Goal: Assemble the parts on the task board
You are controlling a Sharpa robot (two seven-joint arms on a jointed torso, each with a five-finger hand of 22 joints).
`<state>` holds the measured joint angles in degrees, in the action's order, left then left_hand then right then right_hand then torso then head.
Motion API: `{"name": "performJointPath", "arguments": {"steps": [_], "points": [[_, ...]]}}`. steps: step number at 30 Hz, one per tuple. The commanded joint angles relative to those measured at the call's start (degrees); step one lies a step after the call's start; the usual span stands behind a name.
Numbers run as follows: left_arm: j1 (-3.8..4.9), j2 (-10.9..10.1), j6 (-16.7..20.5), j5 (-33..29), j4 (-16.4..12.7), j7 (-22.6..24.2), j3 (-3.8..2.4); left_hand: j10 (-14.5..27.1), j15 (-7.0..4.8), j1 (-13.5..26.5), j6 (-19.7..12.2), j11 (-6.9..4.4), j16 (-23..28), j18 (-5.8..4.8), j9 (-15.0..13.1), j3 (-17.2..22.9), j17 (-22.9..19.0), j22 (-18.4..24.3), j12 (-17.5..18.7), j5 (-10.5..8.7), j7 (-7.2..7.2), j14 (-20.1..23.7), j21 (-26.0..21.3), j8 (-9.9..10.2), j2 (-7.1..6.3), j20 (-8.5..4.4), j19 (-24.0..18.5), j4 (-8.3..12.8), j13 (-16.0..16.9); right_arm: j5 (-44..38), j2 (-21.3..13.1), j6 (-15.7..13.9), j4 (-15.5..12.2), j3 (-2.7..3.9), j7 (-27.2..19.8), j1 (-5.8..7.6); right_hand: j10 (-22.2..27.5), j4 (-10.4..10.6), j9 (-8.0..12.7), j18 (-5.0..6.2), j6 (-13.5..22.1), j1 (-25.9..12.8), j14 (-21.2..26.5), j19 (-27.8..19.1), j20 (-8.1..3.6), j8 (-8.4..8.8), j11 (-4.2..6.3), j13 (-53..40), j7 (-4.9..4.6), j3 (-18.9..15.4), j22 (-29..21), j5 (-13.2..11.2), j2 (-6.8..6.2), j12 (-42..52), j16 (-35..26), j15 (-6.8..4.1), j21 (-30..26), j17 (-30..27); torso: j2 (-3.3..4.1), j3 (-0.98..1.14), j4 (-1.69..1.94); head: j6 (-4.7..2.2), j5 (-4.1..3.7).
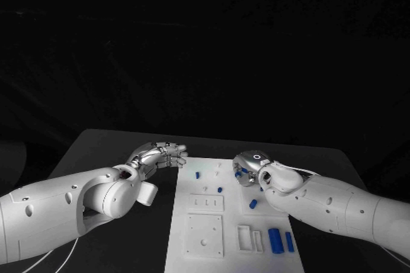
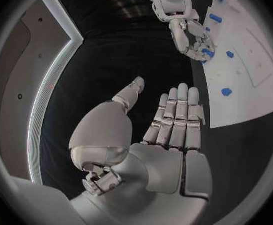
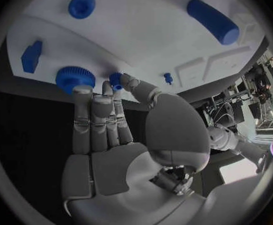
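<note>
Left hand (image 2: 168,135) flat, fingers straight together, holding nothing; right hand (image 3: 111,135) bent, fingertips at a blue gear.

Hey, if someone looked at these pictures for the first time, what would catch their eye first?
Probably the white task board glowing against the black table, dotted with small blue parts. Next, the two silver hands: the left hand hovers open off the board's far left corner, and the right hand reaches its fingertips to a blue geared part.

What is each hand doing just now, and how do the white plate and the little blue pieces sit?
Left hand: open, holding nothing, beside the task board.
Right hand: fingertips at a blue gear, grip unclear.
Task board: flat on the table.
Blue cylinder: lying on the board.
</note>
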<state>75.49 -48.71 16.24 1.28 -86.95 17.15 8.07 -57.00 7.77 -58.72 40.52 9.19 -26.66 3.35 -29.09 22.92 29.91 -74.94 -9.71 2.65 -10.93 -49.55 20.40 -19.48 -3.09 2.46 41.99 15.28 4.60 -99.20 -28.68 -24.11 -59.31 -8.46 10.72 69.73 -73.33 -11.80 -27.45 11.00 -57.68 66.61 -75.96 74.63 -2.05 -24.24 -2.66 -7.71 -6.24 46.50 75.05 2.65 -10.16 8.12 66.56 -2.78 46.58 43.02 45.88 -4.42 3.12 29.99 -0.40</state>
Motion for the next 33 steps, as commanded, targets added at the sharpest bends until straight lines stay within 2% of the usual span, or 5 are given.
{"name": "performJointPath", "arguments": {"steps": [1,8,18,23,33], "points": [[0.1,0.1,-0.8,0.0,-0.1,0.4,-0.06,0.1,0.15,0.6,0.3,0.25,0.3,1.05,0.1,0.0,-0.1,-0.4,0.3,0.25,-0.34,-0.2,-0.2,0.3,0.07,-0.27,0.0,0.4,-0.1,-1.9,0.3,-4.1,-0.2,0.09,2.7,0.32,-2.4,-0.3,-0.1,4.0,-0.6,0.1,0.6,0.0,-0.31,-0.14,0.15,-0.8,0.13,0.3,1.1,0.1,0.23,0.1,0.3,-1.17,0.3,-0.1,0.03,0.01,-0.05,-0.14,0.02],[0.1,0.3,-0.8,0.0,0.1,0.4,-0.06,0.1,0.16,0.7,0.3,0.22,0.3,1.04,0.1,0.0,-0.1,-0.4,0.4,0.25,-0.31,-0.2,-0.2,0.3,0.08,-0.26,0.0,0.4,-0.1,-3.2,1.7,-6.4,0.3,0.24,3.9,0.88,-2.5,-0.2,-0.2,4.0,-0.8,0.1,0.6,0.0,-0.38,-0.09,0.2,-1.0,0.23,0.7,1.1,0.1,-0.25,-0.1,0.4,-1.22,0.5,-0.2,0.1,-0.05,0.04,-0.68,0.4],[0.11,0.6,-0.6,0.4,0.2,0.2,-0.06,0.1,0.16,0.7,0.3,0.21,0.3,1.04,0.1,0.0,-0.1,-0.4,0.4,0.26,-0.29,-0.2,-0.2,0.3,0.08,-0.26,0.0,0.4,-0.1,-5.9,5.0,-6.5,1.8,0.24,4.6,0.91,-2.6,0.1,-0.3,4.0,-1.0,0.2,0.6,0.0,-0.44,0.04,0.22,-1.1,0.28,1.2,1.1,0.1,-0.67,-0.3,0.5,-1.24,0.7,-0.3,0.17,-0.18,0.08,-1.2,0.52],[0.27,1.0,-0.7,0.5,0.1,0.3,-0.09,0.1,0.17,0.7,0.3,0.15,0.3,1.04,0.1,0.0,-0.1,-0.4,0.5,0.25,-0.23,-0.2,-0.2,0.4,-0.01,-0.25,0.0,0.5,-0.2,-7.0,5.9,-6.6,1.9,0.25,5.2,1.16,-2.7,0.2,-0.3,4.0,-1.1,0.2,0.6,0.0,-0.46,0.09,0.22,-1.2,0.3,1.4,1.1,0.1,-0.84,-0.3,0.6,-1.24,0.8,-0.4,0.32,-0.25,0.29,-1.34,0.46],[0.99,1.0,-0.6,0.6,-0.1,0.3,-0.1,0.0,0.17,0.7,0.4,0.05,0.4,1.04,0.1,0.1,-0.1,-0.4,0.5,0.25,-0.12,-0.2,-0.2,0.4,-0.03,-0.25,0.0,0.6,-0.2,-7.9,7.0,-6.5,2.7,0.25,5.9,1.6,-2.8,0.3,-0.4,4.0,-1.2,0.3,0.6,0.0,-0.5,0.16,0.24,-1.3,0.33,1.7,1.1,0.1,-1.1,-0.5,0.7,-1.26,0.9,-0.4,0.84,-0.7,0.67,-1.58,0.24]]}}
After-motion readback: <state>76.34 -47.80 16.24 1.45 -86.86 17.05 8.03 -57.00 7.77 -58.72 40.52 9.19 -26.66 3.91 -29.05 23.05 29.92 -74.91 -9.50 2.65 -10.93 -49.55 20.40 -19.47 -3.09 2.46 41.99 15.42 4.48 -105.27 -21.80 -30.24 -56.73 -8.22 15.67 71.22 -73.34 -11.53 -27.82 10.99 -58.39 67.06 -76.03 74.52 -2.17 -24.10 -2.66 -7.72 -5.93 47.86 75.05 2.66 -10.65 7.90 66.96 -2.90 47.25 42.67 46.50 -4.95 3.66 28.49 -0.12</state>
